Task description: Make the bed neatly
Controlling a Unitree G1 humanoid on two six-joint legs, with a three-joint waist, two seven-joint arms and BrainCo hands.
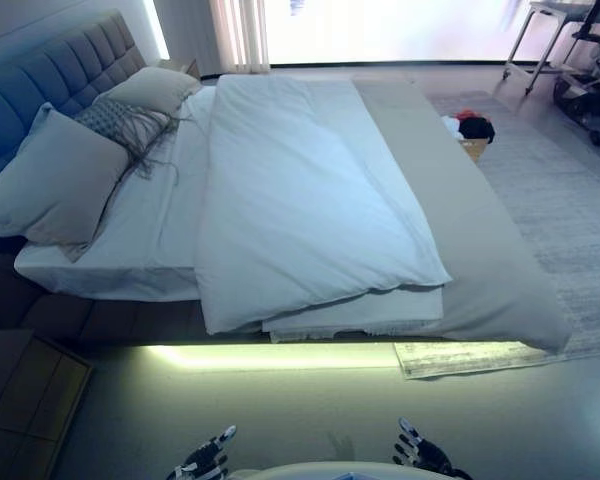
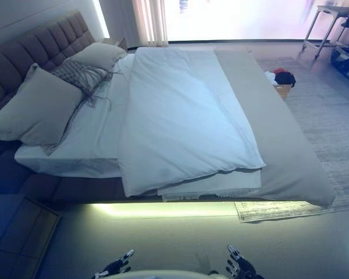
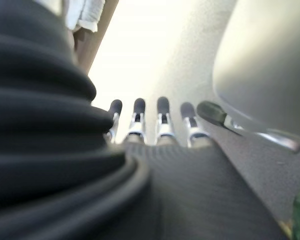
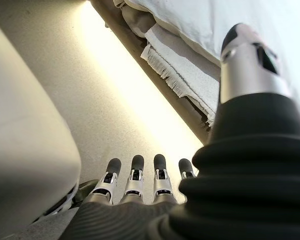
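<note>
The bed (image 1: 480, 280) lies across the view, its padded headboard (image 1: 50, 80) at the left. A white duvet (image 1: 300, 200) is folded back over the middle, its near edge hanging over the bed's side above a fringed white layer (image 1: 360, 315). A grey sheet (image 1: 460, 210) covers the foot end. Three pillows (image 1: 55, 180) lie at the head. My left hand (image 1: 202, 460) and right hand (image 1: 420, 452) hang low at the bottom of the view, well short of the bed, both open and empty. The right wrist view shows the fringed edge (image 4: 175, 70).
A wooden nightstand (image 1: 25, 400) stands at the lower left. A lit strip (image 1: 280, 352) glows under the bed frame. A grey rug (image 1: 570, 210) lies past the foot end, with a basket of clothes (image 1: 472, 130) and a metal cart (image 1: 560, 40) at the far right.
</note>
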